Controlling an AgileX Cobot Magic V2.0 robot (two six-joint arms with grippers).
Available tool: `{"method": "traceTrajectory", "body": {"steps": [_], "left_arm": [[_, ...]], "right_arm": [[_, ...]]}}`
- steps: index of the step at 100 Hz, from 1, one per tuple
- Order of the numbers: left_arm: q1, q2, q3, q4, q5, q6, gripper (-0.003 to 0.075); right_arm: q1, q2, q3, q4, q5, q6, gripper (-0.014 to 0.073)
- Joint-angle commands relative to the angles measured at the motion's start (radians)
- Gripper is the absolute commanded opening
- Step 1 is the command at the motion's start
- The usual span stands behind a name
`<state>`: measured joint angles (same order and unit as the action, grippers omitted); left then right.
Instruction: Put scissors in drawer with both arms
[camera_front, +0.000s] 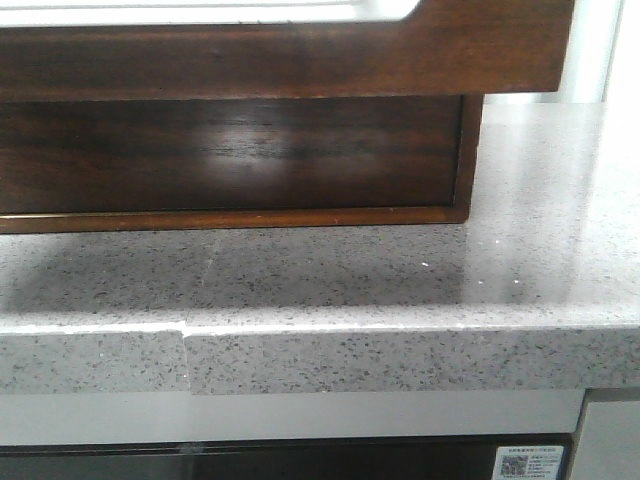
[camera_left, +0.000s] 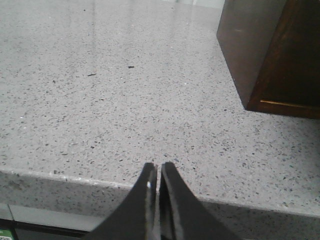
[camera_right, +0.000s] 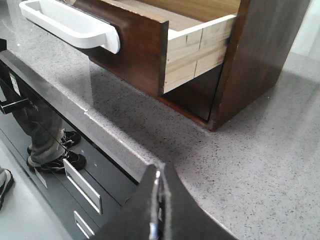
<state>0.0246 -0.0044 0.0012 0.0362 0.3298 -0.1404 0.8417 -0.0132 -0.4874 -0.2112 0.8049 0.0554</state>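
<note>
Grey speckled stone makes the surface, and over its front edge the left hand hangs low, its two dark fingers pressed together with nothing between them. Near this hand, to the one side, stands a corner of the dark wooden box, apart from the fingers. In the front view one drawer is seen, dark brown and glossy, pulled out from the box so that it hangs over the surface. The right hand is also at the edge of the surface, its two fingers closed on each other and holding nothing. From this hand the drawer is well apart, open, with pale wood sides and one white handle on its front. The scissors are not visible in any of the three views.
</note>
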Motion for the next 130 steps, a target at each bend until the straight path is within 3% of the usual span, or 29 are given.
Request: {"method": "traceTrajectory", "body": {"steps": [1,51,70,81,108,130], "left_arm": [[-0.006,-0.029,0.020,-0.013,-0.057,-0.004,-0.0022],[-0.006,-0.029,0.020,-0.013,-0.057,-0.004,-0.0022],[-0.006,-0.029,0.020,-0.013,-0.057,-0.004,-0.0022],[-0.006,-0.029,0.020,-0.013,-0.057,-0.004,-0.0022],[-0.006,-0.029,0.020,-0.013,-0.057,-0.004,-0.0022],[-0.006,-0.029,0.020,-0.013,-0.057,-0.004,-0.0022]], "right_arm": [[-0.005,-0.006,-0.022,-0.025,-0.072,-0.002,-0.0061],[-0.005,-0.006,-0.022,-0.025,-0.072,-0.002,-0.0061],[-0.005,-0.014,0.074,-0.028,-0.122,-0.002,-0.0061],[-0.005,-0.014,0.135,-0.034,-0.293,-0.002,-0.0061],[-0.054,-0.014,0.261,-0.032,-0.467,-0.002,-0.0061],[-0.164,-0.014,0.456,0.052,-0.950,-0.001,-0.0061]]}}
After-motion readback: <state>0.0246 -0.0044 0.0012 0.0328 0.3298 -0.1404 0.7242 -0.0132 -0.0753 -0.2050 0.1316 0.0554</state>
